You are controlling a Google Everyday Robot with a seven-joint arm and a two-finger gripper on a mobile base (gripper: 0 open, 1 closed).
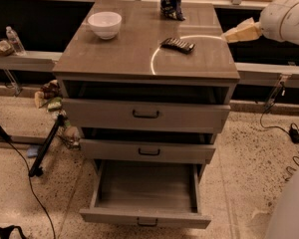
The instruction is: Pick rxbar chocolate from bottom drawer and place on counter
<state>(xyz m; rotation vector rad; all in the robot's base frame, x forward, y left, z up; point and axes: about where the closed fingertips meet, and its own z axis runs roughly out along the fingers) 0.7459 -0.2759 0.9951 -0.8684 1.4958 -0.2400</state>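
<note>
On the desk [129,59]: one bowl [104,24], one rxbar chocolate [178,45], one snack bag [172,3]. Under the desk: three drawers, counting the bottom drawer [145,187]. One tool [229,34], just right of the desk.

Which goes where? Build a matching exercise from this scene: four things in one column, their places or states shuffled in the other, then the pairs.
Things
1. rxbar chocolate
2. white bowl
3. bottom drawer
4. gripper

Places or states
A. pulled out, nothing visible inside
B. in the air by the right edge of the counter, apart from the bar
C. back left of the counter
D. lying flat on the counter, right of centre

Pairs: 1-D, 2-C, 3-A, 4-B
</note>
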